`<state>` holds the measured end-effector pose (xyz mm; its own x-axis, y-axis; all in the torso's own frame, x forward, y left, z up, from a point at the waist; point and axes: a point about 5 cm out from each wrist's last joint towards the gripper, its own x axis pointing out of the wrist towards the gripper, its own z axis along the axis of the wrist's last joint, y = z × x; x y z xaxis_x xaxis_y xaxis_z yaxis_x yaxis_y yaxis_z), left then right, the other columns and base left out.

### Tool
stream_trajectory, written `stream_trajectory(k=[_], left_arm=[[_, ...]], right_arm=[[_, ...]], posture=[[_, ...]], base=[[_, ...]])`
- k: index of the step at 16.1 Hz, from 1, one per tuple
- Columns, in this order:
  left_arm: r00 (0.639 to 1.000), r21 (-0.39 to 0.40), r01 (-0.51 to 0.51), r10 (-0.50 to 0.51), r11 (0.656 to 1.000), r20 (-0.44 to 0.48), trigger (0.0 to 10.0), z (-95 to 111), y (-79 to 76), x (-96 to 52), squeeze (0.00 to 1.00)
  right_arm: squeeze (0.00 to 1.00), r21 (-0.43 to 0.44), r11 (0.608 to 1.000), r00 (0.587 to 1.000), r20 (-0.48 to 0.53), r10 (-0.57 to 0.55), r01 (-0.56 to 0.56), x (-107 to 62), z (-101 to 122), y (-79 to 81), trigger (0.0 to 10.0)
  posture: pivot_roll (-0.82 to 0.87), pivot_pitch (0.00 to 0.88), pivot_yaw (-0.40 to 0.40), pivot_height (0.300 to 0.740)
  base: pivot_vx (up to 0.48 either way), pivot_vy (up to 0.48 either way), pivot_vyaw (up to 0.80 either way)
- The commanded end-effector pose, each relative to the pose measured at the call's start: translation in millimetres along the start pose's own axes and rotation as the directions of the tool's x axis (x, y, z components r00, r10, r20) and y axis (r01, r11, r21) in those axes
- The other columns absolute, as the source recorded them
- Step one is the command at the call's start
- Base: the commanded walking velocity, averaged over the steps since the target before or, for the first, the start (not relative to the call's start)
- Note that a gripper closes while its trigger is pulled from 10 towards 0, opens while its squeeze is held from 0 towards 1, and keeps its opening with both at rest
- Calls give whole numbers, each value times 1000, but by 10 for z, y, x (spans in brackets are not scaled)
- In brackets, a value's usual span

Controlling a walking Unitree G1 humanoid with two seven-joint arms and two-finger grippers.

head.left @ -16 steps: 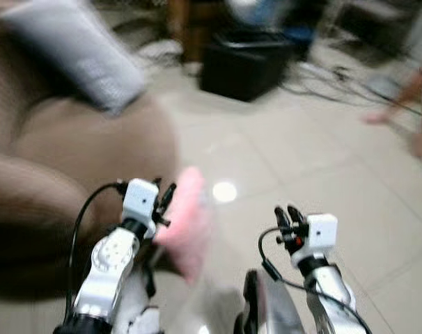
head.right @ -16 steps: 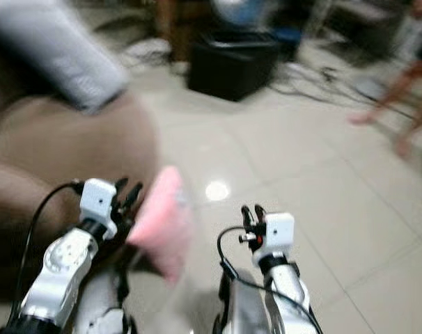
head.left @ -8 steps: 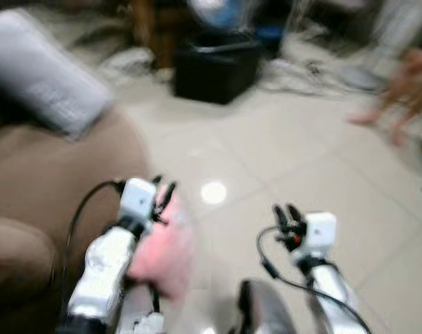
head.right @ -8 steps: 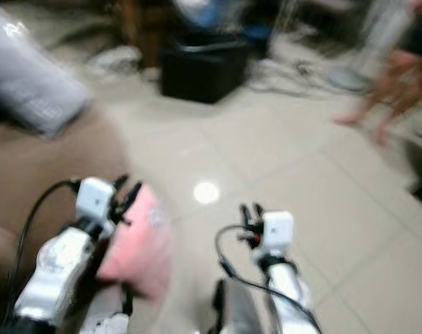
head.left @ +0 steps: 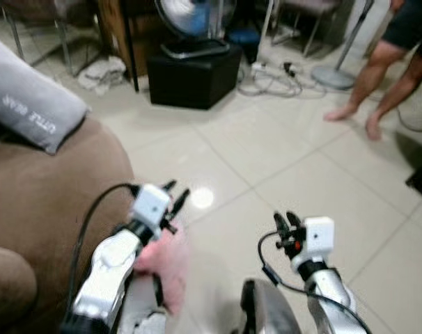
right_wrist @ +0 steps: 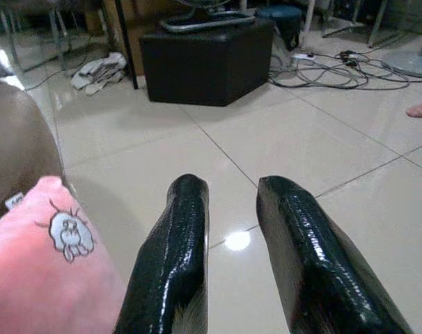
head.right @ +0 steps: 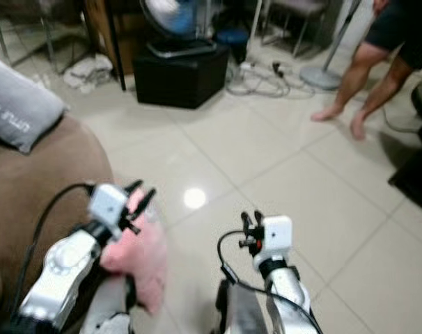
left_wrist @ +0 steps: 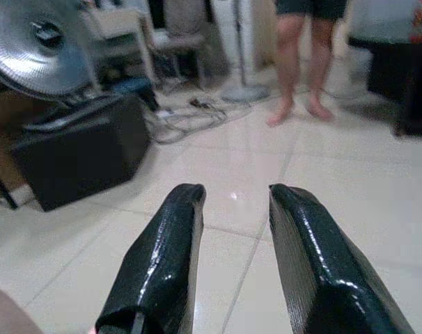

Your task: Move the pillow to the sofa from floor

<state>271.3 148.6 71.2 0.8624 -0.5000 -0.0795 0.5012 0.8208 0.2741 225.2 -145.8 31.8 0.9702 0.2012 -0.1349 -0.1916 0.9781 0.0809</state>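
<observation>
The pink pillow point(head.right: 138, 261) stands low beside the left arm, against the brown sofa point(head.left: 51, 202) and on the tiled floor point(head.left: 280, 160). The left gripper point(head.left: 175, 198) has its fingers point(left_wrist: 162, 257) a little apart with nothing between the tips; the pillow is on the floor below the wrist, not held. The right gripper point(head.left: 289, 221) is raised, fingers slightly parted and empty. A grey cushion point(head.left: 30, 108) lies on the sofa. A person's bare legs point(head.left: 378, 76) stand beyond.

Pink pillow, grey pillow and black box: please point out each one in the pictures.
pink pillow point(right_wrist: 37, 278), right wrist view, on its pink cover below the small printed animal.
grey pillow point(head.left: 30, 115), left eye view, on its face beside the white lettering.
black box point(head.right: 180, 73), right eye view, on its front side.
</observation>
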Motion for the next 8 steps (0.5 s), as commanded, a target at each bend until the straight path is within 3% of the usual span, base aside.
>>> stream_trajectory(k=[1,3,5,8], left_arm=[[999,21,28,-27,999,-43,10000,-63,-36,29,0],[989,6,49,-48,999,-141,10000,-167,-80,155,0],[977,-64,4,-17,998,-211,10000,-249,-73,279,0],[952,-63,-61,39,996,-305,10000,-352,-36,343,0]], right_arm=[[0,1,1000,1000,-28,6,-6,-9,-40,0,10000],[0,-14,1000,999,-44,6,-7,-9,-48,-14,10000],[0,-26,1000,999,-52,10,-11,-12,-45,-38,10000],[0,-38,999,998,-62,17,-20,-25,-48,-67,10000]], posture=[[75,66,-108,572],[68,72,-110,557],[59,76,-107,537],[53,84,-106,512]], base=[[0,0,0],[0,0,0],[0,0,0],[0,0,0]])
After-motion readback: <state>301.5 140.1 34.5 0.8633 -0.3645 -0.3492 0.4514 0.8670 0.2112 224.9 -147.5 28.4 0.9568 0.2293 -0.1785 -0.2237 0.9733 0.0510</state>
